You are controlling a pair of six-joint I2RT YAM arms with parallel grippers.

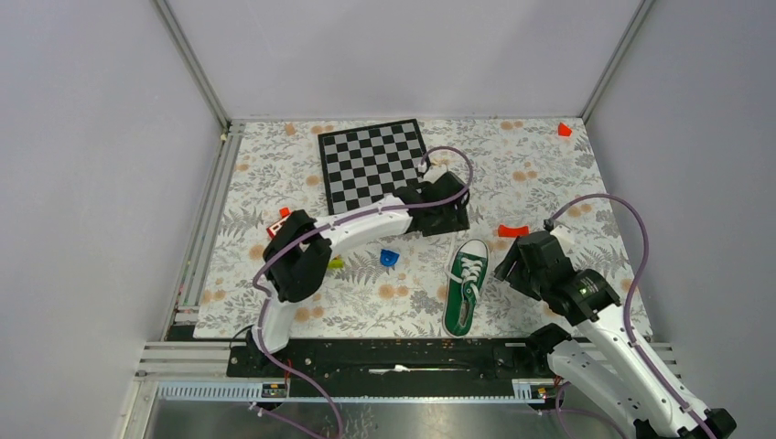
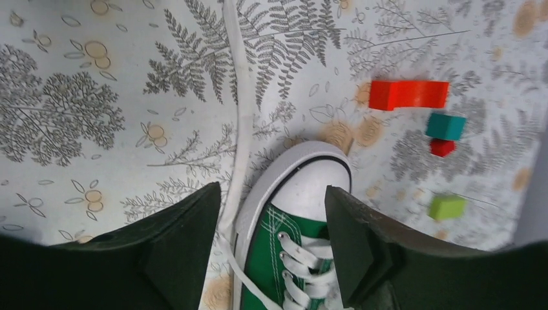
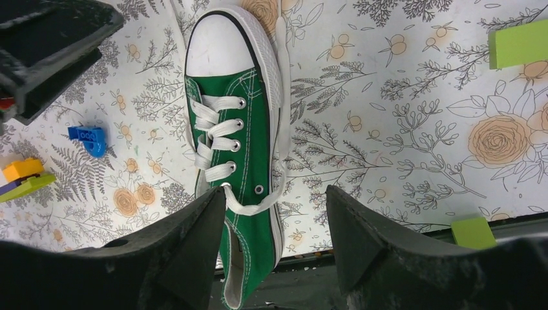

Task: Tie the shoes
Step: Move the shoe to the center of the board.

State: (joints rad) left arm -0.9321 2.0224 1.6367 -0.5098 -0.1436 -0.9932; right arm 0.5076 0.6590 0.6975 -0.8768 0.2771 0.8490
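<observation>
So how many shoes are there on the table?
1. The green shoe lies near the front edge of the table, a bit right of the middle, toe pointing toward the back. No second shoe shows in any view.

You see a green canvas sneaker point(image 1: 465, 285) with white laces point(image 3: 216, 132), white stitching and a white toe cap point(image 3: 216, 45). Under it, the tablecloth point(image 1: 274, 174) is white, printed with grey ferns and peach flowers. From the shoe, a black-and-white checkerboard point(image 1: 373, 163) lies at eleven o'clock, a blue block point(image 1: 389, 258) at ten and a red block point(image 1: 513, 230) at one.
</observation>
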